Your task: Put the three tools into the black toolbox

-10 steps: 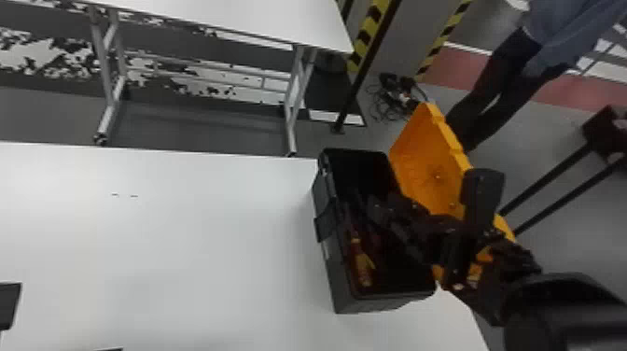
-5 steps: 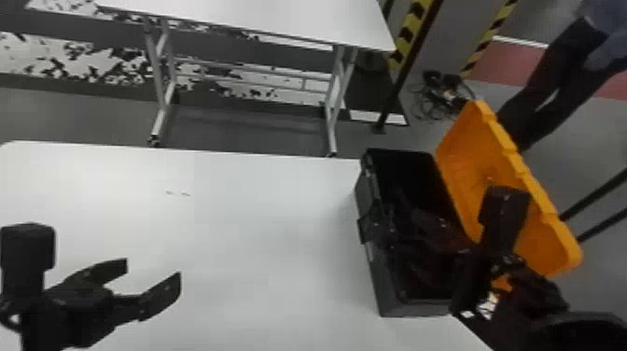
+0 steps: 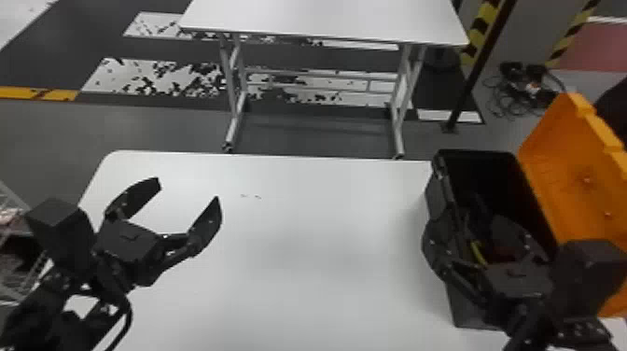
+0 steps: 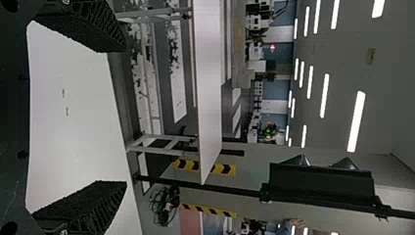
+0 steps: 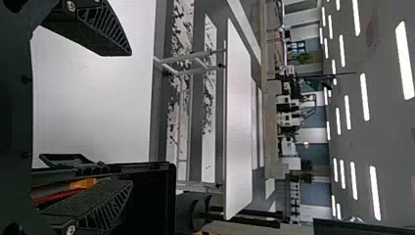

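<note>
**White table (image 3: pixel 298 242), black toolbox (image 3: pixel 436 196) with lid up**

Inside toolbox: tools (image 3: pixel 478 253), partly hidden, count unclear. Well left of toolbox: left gripper (image 3: pixel 189 192), wide open, empty. Astride toolbox's side wall: right gripper (image 3: pixel 466 217), spread wide, empty; contact unclear.

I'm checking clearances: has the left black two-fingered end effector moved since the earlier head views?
Yes: in the head view, the left end effector has moved forward, closer to the far edge of the white rectangular table.
</note>
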You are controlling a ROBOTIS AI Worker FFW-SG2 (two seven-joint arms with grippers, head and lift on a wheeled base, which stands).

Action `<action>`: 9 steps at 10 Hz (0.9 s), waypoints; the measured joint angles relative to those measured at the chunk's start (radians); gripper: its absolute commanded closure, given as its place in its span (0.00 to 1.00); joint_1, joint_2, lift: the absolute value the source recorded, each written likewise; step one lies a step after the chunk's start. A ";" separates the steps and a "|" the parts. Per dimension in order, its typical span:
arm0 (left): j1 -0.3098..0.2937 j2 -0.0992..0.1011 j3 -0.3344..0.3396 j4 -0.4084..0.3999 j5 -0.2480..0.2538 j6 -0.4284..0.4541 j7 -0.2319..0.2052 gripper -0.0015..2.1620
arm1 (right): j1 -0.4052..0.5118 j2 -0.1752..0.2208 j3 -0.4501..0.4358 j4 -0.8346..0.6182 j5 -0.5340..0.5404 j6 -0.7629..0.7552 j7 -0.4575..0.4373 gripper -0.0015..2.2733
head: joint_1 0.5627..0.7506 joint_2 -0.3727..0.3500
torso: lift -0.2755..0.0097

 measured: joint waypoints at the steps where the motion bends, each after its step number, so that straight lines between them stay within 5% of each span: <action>1: 0.043 0.004 0.017 0.002 0.018 -0.112 -0.003 0.01 | 0.041 0.000 0.022 0.030 0.014 -0.127 -0.023 0.03 | 0.70 0.52 | 0.79; 5: 0.285 0.013 0.117 -0.002 0.178 -0.425 -0.036 0.01 | 0.190 -0.005 0.075 0.130 0.100 -0.510 -0.102 0.03 | 0.70 0.67 | 0.79; 7: 0.374 0.023 0.142 0.008 0.241 -0.470 -0.018 0.01 | 0.259 -0.013 0.077 0.187 0.113 -0.608 -0.104 0.03 | 0.70 0.73 | 0.79; 9: 0.414 0.023 0.132 0.024 0.250 -0.488 -0.006 0.01 | 0.313 -0.019 0.079 0.210 0.101 -0.644 -0.108 0.02 | 0.70 0.77 | 0.79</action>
